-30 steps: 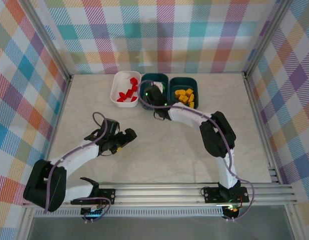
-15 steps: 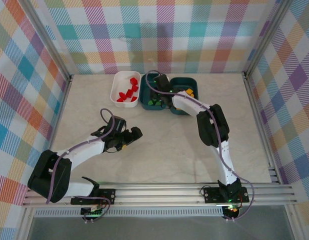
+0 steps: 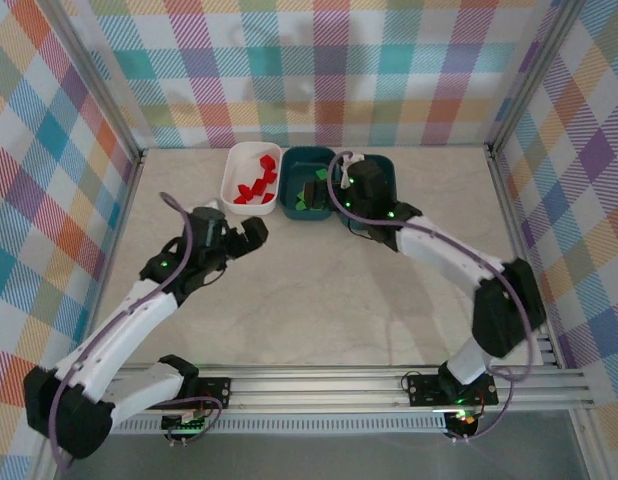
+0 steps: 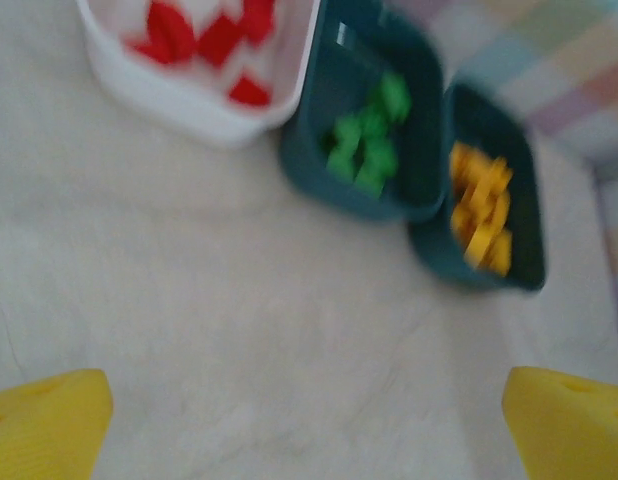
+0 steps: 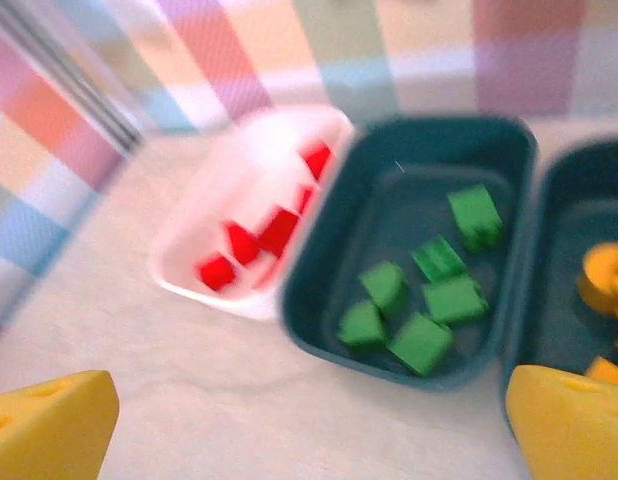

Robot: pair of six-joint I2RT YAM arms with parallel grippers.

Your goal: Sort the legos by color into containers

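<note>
Worktop [image 4: 239, 330]: pale and marbled, it lay under both hands.
White container [image 4: 189, 100]: ahead of the left hand and left of the right hand, it held the red legos [image 4: 219, 40].
Middle teal container [image 4: 299, 150]: just ahead of the right hand, it held about six green legos [image 5: 424, 300].
Right teal container [image 4: 439, 240]: ahead and right of the left hand, it held the yellow legos [image 4: 479, 210].
Left hand [image 4: 309, 425]: released, its jaws were wide apart with nothing between them.
Right hand [image 5: 309, 425]: released and likewise empty.
Legos: probably light, stiff and rather slick. They were best pinched across two flat opposite sides, not the studs.
</note>
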